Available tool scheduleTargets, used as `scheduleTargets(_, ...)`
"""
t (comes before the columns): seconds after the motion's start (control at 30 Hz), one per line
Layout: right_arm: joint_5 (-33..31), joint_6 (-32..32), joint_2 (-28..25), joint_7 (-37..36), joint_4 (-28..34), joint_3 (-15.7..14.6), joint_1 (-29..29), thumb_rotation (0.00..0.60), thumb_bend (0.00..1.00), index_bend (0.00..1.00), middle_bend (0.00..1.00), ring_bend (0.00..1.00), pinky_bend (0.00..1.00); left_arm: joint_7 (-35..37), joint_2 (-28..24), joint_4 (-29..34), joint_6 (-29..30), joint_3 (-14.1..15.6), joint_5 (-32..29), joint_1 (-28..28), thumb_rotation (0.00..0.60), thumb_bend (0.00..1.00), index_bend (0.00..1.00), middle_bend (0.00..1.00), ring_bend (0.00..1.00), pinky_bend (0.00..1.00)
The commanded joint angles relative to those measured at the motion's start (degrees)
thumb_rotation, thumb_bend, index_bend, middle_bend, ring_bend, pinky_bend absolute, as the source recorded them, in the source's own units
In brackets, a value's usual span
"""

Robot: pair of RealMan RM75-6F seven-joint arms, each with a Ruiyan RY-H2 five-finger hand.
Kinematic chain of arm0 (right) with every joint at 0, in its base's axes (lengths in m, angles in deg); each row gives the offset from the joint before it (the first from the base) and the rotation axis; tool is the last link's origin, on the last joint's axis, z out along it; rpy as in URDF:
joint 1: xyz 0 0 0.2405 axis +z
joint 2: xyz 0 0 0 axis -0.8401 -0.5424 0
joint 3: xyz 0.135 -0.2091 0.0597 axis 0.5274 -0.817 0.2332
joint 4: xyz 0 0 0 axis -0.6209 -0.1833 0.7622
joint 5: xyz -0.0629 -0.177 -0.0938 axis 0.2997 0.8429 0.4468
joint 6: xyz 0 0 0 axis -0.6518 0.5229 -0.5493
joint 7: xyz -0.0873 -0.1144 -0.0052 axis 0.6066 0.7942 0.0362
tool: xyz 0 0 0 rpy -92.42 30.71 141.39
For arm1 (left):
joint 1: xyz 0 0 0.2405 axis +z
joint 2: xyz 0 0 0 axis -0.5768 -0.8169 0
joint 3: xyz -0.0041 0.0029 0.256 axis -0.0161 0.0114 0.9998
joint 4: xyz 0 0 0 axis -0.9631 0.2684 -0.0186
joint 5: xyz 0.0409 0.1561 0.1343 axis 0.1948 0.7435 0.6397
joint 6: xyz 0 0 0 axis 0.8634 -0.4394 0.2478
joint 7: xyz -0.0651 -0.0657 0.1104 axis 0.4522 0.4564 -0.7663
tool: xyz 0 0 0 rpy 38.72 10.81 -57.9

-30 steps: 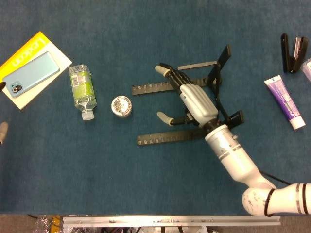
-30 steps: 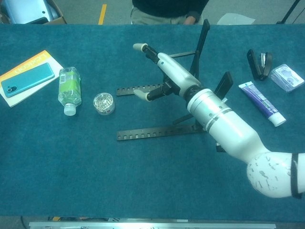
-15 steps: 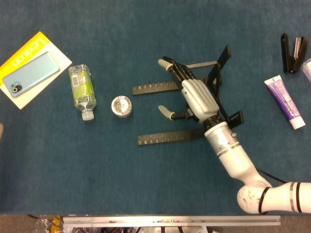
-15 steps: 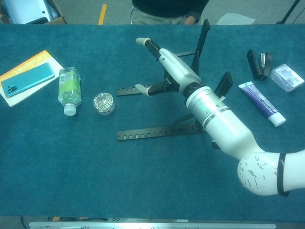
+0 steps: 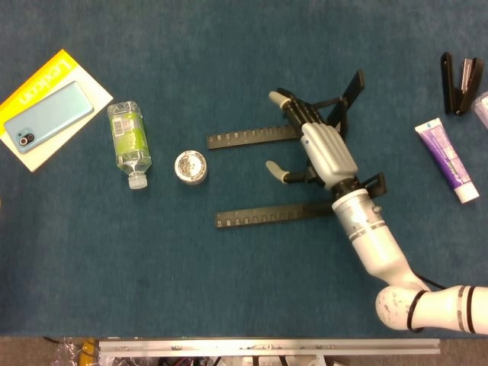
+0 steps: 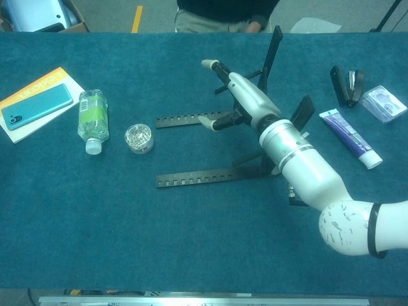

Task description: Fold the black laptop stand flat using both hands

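Observation:
The black laptop stand (image 5: 259, 216) stands unfolded mid-table, with two long notched rails pointing left and its raised supports at the right; in the chest view the stand (image 6: 204, 176) shows its upright bars behind the arm. My right hand (image 5: 324, 149) hovers over the stand's right part, between the rails, fingers stretched toward the upper crossbar and thumb spread out to the left. It holds nothing. From the chest view, the right hand (image 6: 248, 102) sits just in front of the upright bar. My left hand does not show in either view.
A phone (image 5: 47, 116) lies on a yellow booklet at the far left, beside a plastic bottle (image 5: 130, 142) and a small round tin (image 5: 191, 165). At the right edge lie a black stapler (image 5: 460, 82) and a purple-white tube (image 5: 446, 160).
My right hand has shifted to the right over the stand, toward its upright supports, still spread. The fingertip seen at the left edge a second ago is gone.

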Motion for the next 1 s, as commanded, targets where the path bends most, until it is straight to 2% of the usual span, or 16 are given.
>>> scheduleTargets(0.03, -0.46, -0.14, -0.31, 0.06, -0.3, -0.1, -0.3, 0.6, 0.24, 0.0, 0.0, 0.0, 0.0, 0.1, 0.02, -0.09, 0.03, 0.03, -0.03, 0.06, 0.6, 0.4, 0.0, 0.0, 0.0, 0.0)
scheduleTargets(0.63, -4.65, -0.8, -1.28, 3.39, 0.02, 0.11, -1.02, 0.6, 0.24, 0.0, 0.0, 0.0, 0.0, 0.7, 0.49, -0.85, 0.24, -0.21, -0.38, 0.26, 0.6, 0.4, 0.0, 0.0, 0.0, 0.0)
scheduleTargets(1.0, -4.73, -2.4, 0.88, 4.3, -1.51, -0.88, 0.0, 0.6, 0.24, 0.0, 0.0, 0.0, 0.0, 1.29, 0.42, -1.33, 0.53, -0.34, -0.95, 0.63, 0.6, 0.4, 0.0, 0.0, 0.0, 0.0)
